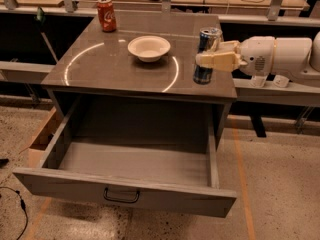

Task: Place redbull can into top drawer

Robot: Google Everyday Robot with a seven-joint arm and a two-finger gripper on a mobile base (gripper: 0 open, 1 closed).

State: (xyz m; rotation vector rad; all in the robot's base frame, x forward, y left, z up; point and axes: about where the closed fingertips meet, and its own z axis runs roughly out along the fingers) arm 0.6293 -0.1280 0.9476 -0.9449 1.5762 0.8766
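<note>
At the far left, on the speckled floor [280, 184], a dark cable [20, 209] curls beside the cabinet, and a tan box-like edge [42, 136] shows just beside the left wall of the top drawer [65, 183]. That drawer is pulled well out from under the grey tabletop [110, 69]; its bare floor faces up and a dark bail handle [121, 196] sits at the centre of its flat front. Up on the tabletop, a short red cola can [106, 15] stands upright at the back left corner. Nearer the middle rests a pale bowl [149, 48], with a bright arc of reflected light curving around it on the glossy surface. Right of the bowl, near the tabletop's right edge and above the drawer's right rear corner, is the redbull can [203, 74], blue and silver, leaning slightly. Its base hangs clear above the tabletop. The gripper [210, 52] reaches in from the right and has its cream-coloured fingers [220, 60] closed across the can's middle, one in front and one behind, so the can is clamped between them. Farther right, the white arm [280, 56] runs level off the frame's edge, above an orange line [242, 184] on the floor.
</note>
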